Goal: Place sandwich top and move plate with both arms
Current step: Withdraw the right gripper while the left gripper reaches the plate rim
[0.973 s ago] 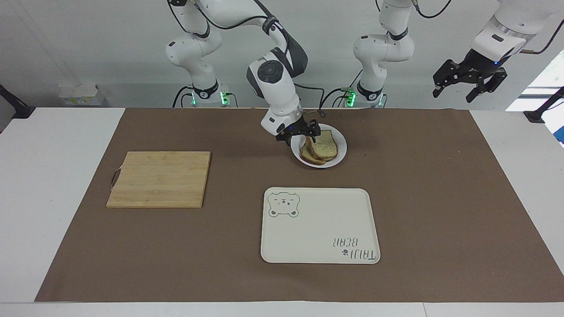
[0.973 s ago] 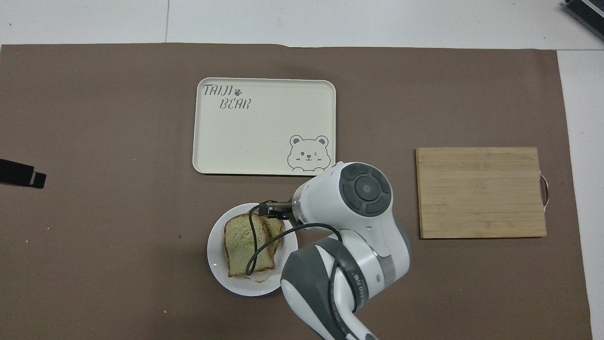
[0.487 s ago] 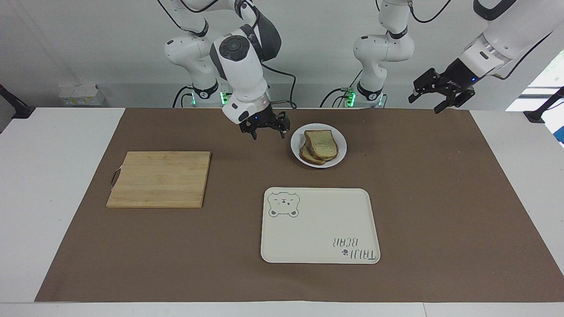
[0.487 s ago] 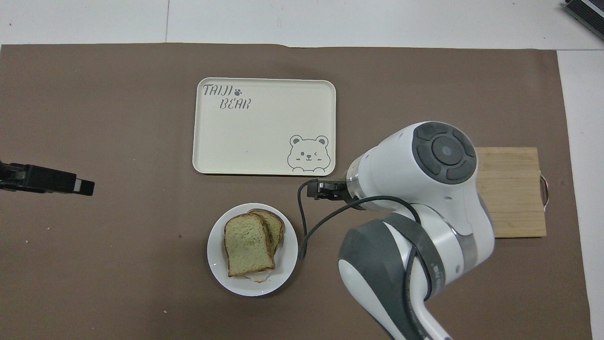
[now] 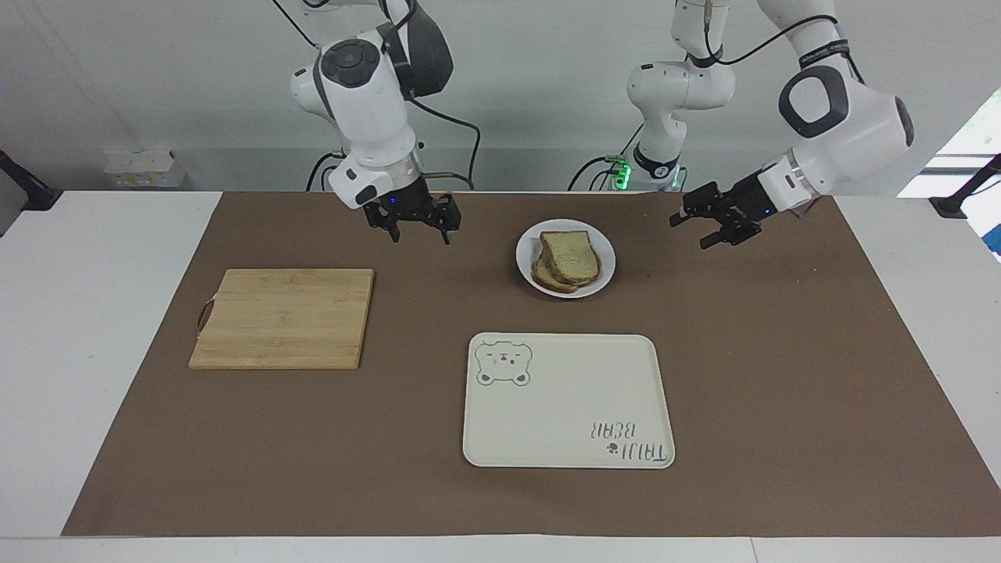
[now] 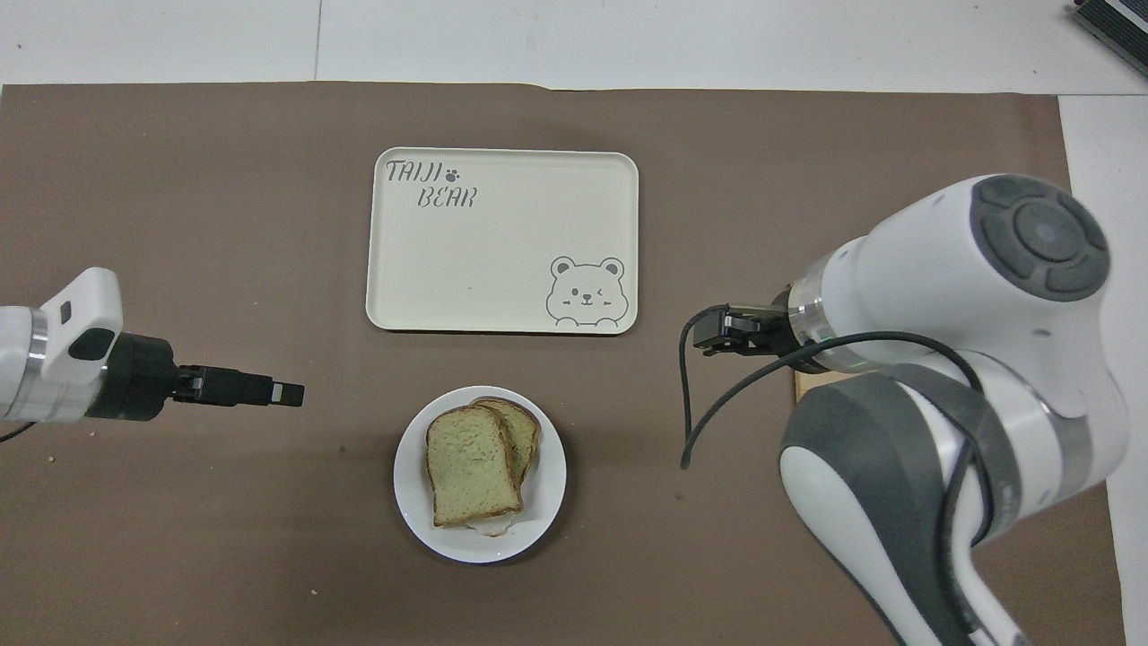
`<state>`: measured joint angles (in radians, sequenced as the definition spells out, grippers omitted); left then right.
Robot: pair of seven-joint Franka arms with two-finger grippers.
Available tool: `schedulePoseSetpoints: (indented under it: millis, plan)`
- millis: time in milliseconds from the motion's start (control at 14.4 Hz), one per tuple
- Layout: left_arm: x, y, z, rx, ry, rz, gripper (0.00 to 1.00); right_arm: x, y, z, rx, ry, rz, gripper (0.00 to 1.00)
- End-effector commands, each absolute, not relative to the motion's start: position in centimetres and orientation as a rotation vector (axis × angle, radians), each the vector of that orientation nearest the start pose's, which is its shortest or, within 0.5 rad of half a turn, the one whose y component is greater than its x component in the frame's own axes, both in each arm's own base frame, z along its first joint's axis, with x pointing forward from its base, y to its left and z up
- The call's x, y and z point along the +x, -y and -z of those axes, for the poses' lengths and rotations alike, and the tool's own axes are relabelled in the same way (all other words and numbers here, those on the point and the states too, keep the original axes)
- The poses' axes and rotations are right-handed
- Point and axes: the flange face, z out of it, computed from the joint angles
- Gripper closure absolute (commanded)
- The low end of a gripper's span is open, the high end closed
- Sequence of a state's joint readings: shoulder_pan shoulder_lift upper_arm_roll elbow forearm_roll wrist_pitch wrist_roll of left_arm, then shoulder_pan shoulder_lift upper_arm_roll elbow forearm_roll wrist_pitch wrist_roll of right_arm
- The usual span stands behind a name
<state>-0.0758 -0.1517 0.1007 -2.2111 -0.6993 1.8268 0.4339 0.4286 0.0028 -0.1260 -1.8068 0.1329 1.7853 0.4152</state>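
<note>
Sandwich top (image 5: 570, 256) sat on the lower slice, slightly skewed, both on the white plate (image 5: 604, 274). Plate sat on the brown mat (image 5: 782, 375) near the robots, with the bear-print tray (image 5: 568, 401) just farther from them. First part looked done; the left arm was coming in and the right drawing back ahead of the two-arm plate move, presumably to the tray.

Right gripper (image 5: 417, 224) hung over bare mat between the cutting board (image 5: 283, 317) and the plate, fingers apart, empty. Left gripper (image 5: 711, 221) hung over the mat toward its own end of the table, beside the plate, fingers apart, empty. Neither touched the plate.

How I'd run it:
- Bring both grippers down to rim level on two facing edges of the plate and close on the raised rim, not on the bread.
- Close both together so the plate doesn't slide.
- Lift level and in sync; the slices were stacked loose and offset, so any tilt could shed the top one.
- Clear the tray lip before lowering.
</note>
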Motion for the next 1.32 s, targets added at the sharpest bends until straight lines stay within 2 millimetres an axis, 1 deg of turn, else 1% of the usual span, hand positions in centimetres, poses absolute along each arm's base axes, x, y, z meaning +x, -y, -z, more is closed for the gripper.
schedulePoseSetpoints:
  millis: [0, 70, 139, 278, 348, 417, 487, 556, 695, 765, 834, 904, 1043, 1112, 1251]
  plan:
    - [45.5, 2.7, -39.6, 2.313, 0.129, -0.005, 0.00, 53.2, -13.5, -54.4, -3.036, -0.176, -0.114, 0.00]
    - [44.5, 2.7, -37.1, 2.265, 0.122, -0.026, 0.00, 53.1, -12.0, -55.0, -3.033, -0.170, -0.115, 0.00]
    - [43.8, 2.7, -35.7, 2.245, 0.113, -0.042, 0.00, 53.1, -10.3, -55.3, -3.033, -0.165, -0.137, 0.00]
    - [42.9, 3.0, -33.7, 2.196, 0.100, -0.045, 0.00, 52.8, -7.8, -55.6, -3.038, -0.131, -0.163, 0.00]
    - [42.7, 3.2, -32.3, 2.169, 0.092, -0.045, 0.00, 52.8, -6.6, -55.7, -3.052, -0.132, -0.167, 0.00]
    - [42.5, 3.3, -31.0, 2.162, 0.091, -0.031, 0.04, 52.7, -5.6, -55.8, -3.064, -0.132, -0.177, 0.00]
    - [42.4, 3.5, -30.4, 2.154, 0.095, -0.023, 0.06, 52.6, -4.7, -55.9, -3.071, -0.130, -0.181, 0.00]
    - [41.6, 3.8, -29.2, 2.122, 0.087, -0.026, 0.10, 52.6, -3.5, -55.9, -3.083, -0.123, -0.189, 0.00]
    - [39.8, 3.9, -26.1, 2.063, 0.111, -0.073, 0.11, 52.5, -2.0, -56.2, -3.101, -0.100, -0.205, 0.00]
    - [39.3, 4.1, -25.0, 2.042, 0.103, -0.084, 0.14, 52.4, -1.6, -56.3, -3.097, -0.117, -0.202, 0.00]
    - [39.2, 4.5, -24.6, 2.029, 0.098, -0.091, 0.17, 52.2, -1.2, -56.8, -3.091, -0.129, -0.177, 0.00]
    - [38.8, 4.7, -24.2, 2.018, 0.088, -0.096, 0.18, 52.4, -1.3, -56.8, -3.079, -0.135, -0.167, 0.00]
    - [38.4, 5.2, -23.9, 1.995, 0.060, -0.117, 0.22, 52.4, -2.0, -56.9, -3.081, -0.110, -0.161, 0.00]
    - [38.3, 5.7, -23.8, 1.987, 0.064, -0.120, 0.27, 52.2, -2.3, -56.8, -3.081, -0.100, -0.166, 0.00]
    - [38.0, 6.9, -23.7, 1.973, 0.061, -0.121, 0.36, 52.2, -1.8, -56.7, -3.099, -0.096, -0.167, 0.00]
